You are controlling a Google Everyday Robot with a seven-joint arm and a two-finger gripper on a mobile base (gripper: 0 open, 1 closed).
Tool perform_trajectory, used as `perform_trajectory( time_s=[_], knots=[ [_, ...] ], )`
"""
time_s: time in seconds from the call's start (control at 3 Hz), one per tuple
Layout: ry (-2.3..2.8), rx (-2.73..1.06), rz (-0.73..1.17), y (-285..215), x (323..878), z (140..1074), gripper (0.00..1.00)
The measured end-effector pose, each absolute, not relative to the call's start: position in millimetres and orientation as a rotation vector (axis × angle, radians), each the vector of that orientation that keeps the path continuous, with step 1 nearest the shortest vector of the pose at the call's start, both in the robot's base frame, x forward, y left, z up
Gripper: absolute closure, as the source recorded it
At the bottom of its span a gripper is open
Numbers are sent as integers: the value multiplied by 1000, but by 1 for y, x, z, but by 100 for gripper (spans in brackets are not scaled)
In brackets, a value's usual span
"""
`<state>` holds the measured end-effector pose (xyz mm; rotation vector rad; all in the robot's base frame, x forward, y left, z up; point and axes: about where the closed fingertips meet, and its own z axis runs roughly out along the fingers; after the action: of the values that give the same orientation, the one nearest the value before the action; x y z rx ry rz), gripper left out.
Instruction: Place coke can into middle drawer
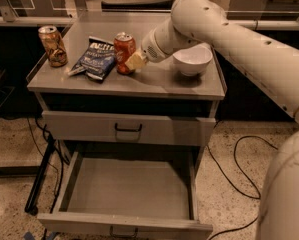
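Camera view: my gripper point(132, 61) is right against coke can point(123, 46) on cabinet top point(159, 81); gripping or not, can't tell. Middle drawer point(129, 189) open below.

Brown-gold can point(52, 45), chip bag point(95, 59), white bowl point(192, 60) on cabinet top point(159, 82).

The floor point(9, 149) is speckled and the light is dim and yellow. 1 grey metal cabinet point(164, 81) stands in the middle. The gripper point(135, 61) hangs over its top.
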<state>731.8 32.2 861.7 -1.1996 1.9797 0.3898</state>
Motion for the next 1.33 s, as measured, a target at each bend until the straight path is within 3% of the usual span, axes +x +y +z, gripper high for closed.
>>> perform_trajectory(
  time_s=[0.67, 1.33],
  knots=[
    [1915, -1190, 414, 23, 700, 897, 100],
    [1936, -1158, 357, -3, 624, 917, 100]
  ],
)
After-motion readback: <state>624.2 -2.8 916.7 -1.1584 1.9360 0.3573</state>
